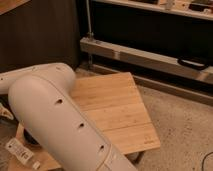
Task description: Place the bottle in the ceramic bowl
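The white bottle (20, 150) lies on its side at the near left corner of the wooden table (115, 105), its label with dark print facing up. My big white arm (55, 117) crosses the left of the view and covers most of the black ceramic bowl; only a dark sliver of the bowl (30, 139) shows just behind the bottle. My gripper (5, 113) is at the far left edge, above and behind the bottle, mostly cut off by the frame. It holds nothing that I can see.
The table's right edge and near right corner (150, 142) drop to a speckled floor. Behind the table run a metal rail (150, 55) and dark shelving. A dark wooden wall stands at the back left.
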`<state>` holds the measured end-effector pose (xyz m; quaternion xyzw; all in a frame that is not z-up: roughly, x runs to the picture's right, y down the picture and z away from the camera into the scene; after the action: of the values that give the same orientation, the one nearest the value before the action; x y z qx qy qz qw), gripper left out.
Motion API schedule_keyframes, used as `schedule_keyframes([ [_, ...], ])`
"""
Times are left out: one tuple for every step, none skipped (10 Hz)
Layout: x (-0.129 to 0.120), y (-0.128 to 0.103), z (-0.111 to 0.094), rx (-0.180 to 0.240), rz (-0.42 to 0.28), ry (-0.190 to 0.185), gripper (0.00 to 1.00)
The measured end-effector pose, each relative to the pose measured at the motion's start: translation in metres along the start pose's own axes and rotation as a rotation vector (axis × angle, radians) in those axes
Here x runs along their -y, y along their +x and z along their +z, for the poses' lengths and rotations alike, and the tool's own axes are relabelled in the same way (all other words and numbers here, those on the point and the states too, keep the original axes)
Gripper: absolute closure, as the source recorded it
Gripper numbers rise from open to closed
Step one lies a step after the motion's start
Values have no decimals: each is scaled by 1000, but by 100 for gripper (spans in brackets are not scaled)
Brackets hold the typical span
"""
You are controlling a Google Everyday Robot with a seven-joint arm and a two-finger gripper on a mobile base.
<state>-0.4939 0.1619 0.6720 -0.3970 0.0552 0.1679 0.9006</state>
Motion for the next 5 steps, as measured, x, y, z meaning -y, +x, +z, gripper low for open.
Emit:
schedule_keyframes([
  [3, 12, 0, -7, 19, 4, 35],
  [4, 26, 0, -10, 36, 4, 35],
  [2, 38, 1, -12, 51, 2, 35],
  [0, 47, 2, -13, 64, 0, 35],
  [-4, 52, 5, -14, 76, 0, 35],
])
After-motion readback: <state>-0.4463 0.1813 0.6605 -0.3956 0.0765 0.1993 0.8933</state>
